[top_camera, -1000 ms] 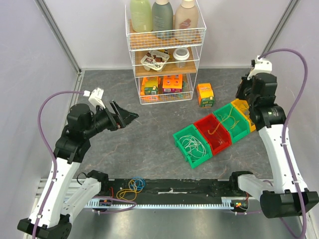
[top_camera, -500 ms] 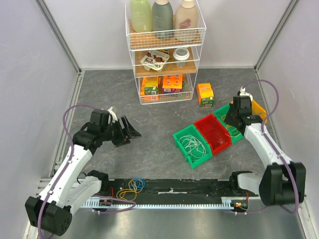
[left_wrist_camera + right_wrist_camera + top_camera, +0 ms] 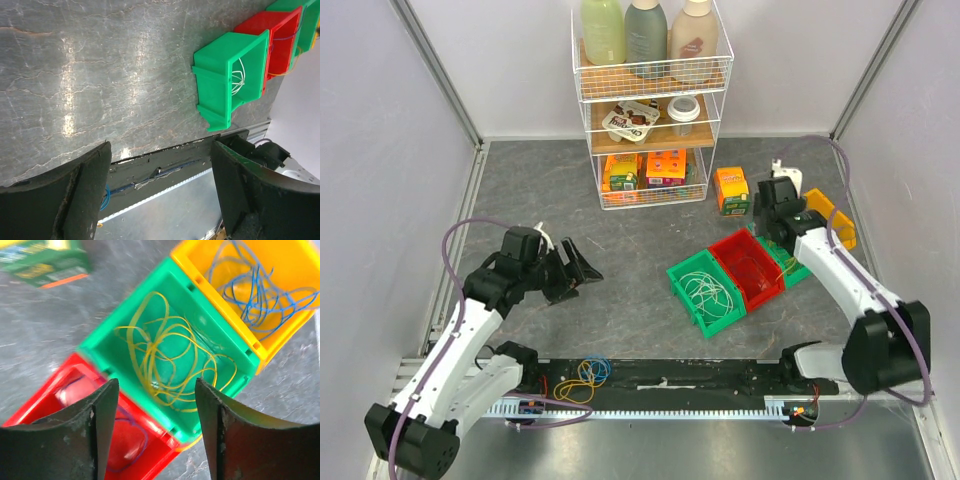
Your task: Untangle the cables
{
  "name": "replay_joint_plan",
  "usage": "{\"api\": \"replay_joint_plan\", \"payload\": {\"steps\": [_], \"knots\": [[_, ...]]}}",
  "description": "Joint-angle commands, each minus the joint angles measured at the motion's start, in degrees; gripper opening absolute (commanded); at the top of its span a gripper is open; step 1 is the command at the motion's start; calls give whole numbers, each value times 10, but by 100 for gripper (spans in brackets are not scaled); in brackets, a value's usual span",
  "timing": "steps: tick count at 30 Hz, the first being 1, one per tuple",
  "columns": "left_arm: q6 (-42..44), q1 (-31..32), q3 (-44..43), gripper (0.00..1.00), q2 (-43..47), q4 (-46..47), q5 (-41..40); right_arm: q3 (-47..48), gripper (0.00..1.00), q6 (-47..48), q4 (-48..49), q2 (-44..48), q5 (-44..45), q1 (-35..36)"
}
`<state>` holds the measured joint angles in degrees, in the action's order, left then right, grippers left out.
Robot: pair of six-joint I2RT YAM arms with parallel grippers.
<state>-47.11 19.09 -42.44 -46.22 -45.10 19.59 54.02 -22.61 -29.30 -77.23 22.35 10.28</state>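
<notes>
The cables lie sorted in a diagonal row of bins: white ones in the near green bin, yellow ones in the second green bin, blue ones in the yellow bin, and a thin dark loop in the red bin. My right gripper hangs open just above the yellow cables, holding nothing. Over bare table at the left, my left gripper stands open and empty. Blue and yellow loops rest on the front rail.
A wire shelf with bottles and boxes stands at the back centre. An orange box sits beside the bins. The black rail runs along the table's near edge, just past my left fingers.
The right arm has swung down and left from high over the yellow bin to the second green bin, and its gripper has opened. The left arm has sunk lower.
</notes>
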Motion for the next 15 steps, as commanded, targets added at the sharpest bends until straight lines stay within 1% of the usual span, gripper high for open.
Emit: {"api": "replay_joint_plan", "payload": {"steps": [1,2,3,4,6,7,8,10,12,14,15], "knots": [[-7,2,-55,85,5,-11,-50,86,73,9,-96,75,136,131],[-7,2,-68,84,9,-17,-73,96,74,4,-106,81,139,181],[-9,2,-83,84,16,-25,-98,98,75,5,-100,85,119,225],[-11,0,-100,83,22,-32,-124,91,75,10,-81,88,76,277],[-18,1,-133,83,46,-41,-184,57,75,6,7,95,-43,370],[-23,1,-144,83,57,-46,-218,30,75,-1,60,93,-123,419],[-28,1,-153,83,70,-53,-246,8,75,-4,126,83,-162,464],[-43,1,-165,86,92,-66,-300,-29,76,-7,232,50,-199,561],[-45,0,-176,86,109,-75,-327,-40,77,-16,311,1,-222,623],[-44,1,-181,86,121,-81,-330,-44,76,-30,373,-60,-272,647],[-46,1,-179,85,126,-81,-326,-40,76,-35,390,-84,-279,658]]}}
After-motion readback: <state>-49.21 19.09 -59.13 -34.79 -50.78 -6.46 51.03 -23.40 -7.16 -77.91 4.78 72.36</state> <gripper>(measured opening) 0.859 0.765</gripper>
